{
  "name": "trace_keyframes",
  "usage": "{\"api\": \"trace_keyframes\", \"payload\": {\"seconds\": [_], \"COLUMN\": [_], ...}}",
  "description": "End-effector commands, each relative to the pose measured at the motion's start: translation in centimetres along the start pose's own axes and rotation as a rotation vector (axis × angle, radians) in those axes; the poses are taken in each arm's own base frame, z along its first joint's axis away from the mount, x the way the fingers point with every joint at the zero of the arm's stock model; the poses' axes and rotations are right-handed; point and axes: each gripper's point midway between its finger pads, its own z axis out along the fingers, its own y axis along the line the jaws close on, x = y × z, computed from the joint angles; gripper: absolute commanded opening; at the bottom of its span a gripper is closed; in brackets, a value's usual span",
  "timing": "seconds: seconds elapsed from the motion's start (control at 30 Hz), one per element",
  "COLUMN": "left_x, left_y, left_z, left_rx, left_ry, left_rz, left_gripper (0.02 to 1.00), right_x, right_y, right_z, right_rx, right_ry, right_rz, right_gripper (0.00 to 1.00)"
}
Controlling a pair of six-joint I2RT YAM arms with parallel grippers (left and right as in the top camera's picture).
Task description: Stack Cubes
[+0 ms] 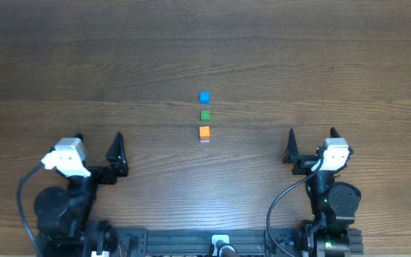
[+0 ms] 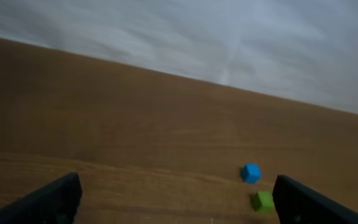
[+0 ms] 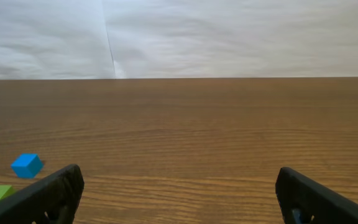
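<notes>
Midway between my left end effector [image 1: 98, 139] and right end effector [image 1: 311, 139], both spread open and empty, I see the blue cube [image 1: 204, 96], green cube [image 1: 205, 115] and orange cube [image 1: 204, 132] in a row on the desk [image 1: 334, 57], well apart from either.

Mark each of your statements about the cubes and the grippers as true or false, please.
1. The green cube lies between the blue cube and the orange cube. True.
2. The blue cube sits on the green cube. False: both rest on the table, apart.
3. The left gripper holds the orange cube. False: it is open and empty, away from the cubes.
4. The right gripper is open. True.
</notes>
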Motion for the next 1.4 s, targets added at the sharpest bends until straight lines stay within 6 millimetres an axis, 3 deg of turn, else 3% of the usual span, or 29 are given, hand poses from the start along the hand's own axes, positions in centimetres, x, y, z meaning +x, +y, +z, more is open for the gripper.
{"api": "trace_keyframes", "payload": {"seconds": [0.03,0.57,1.03,1.23,1.4], "left_x": [1.6,4.7,3.9,4.5,4.4], "left_y": [-0.5,-0.1,-1.7,-1.3,-0.7], "left_z": [0.5,3.1,3.3,3.5,3.5], "left_rx": [0.055,0.108,0.167,0.145,0.120], "left_ry": [0.003,-0.058,-0.154,-0.141,-0.141], "left_rz": [0.036,0.081,0.243,0.383,0.383], "left_gripper": [0.993,0.987,0.996,0.998,0.998], "right_x": [0.2,0.2,0.2,0.2,0.2], "right_y": [0.0,0.0,0.0,0.0,0.0], "right_z": [0.0,0.0,0.0,0.0,0.0], "right_rx": [0.002,0.002,0.002,0.002,0.002], "right_ry": [-0.001,-0.001,-0.001,-0.001,-0.001], "right_rz": [-0.002,-0.002,-0.002,-0.002,-0.002], "right_gripper": [0.993,0.993,0.991,0.993,0.991]}}
